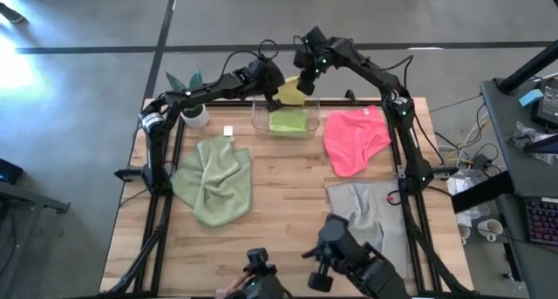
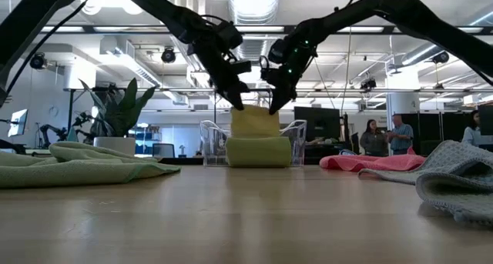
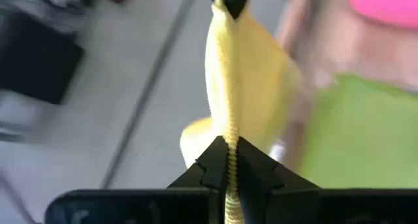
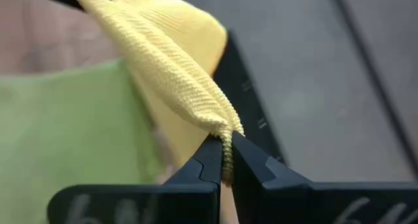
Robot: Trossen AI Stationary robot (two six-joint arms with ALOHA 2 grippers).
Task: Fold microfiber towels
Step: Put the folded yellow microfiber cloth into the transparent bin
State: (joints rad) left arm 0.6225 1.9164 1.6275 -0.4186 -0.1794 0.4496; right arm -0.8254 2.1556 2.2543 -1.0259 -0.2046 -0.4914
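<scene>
The clear bin (image 1: pixel 284 118) stands at the far middle of the table (image 1: pixel 279 225) and serves as the landmark. Inside the bin lies one folded towel (image 1: pixel 289 121). Above the bin hangs a second towel (image 1: pixel 292 91), pinched at one edge by the left gripper (image 1: pixel 272 97) and at the other by the right gripper (image 1: pixel 306 86). Left of the bin stands a potted plant (image 1: pixel 193 112). Nearer than the bin and to its left a third towel (image 1: pixel 215 179) lies crumpled. Right of the bin lies a fourth towel (image 1: pixel 355 139), and nearer than that one a fifth towel (image 1: pixel 366 212).
</scene>
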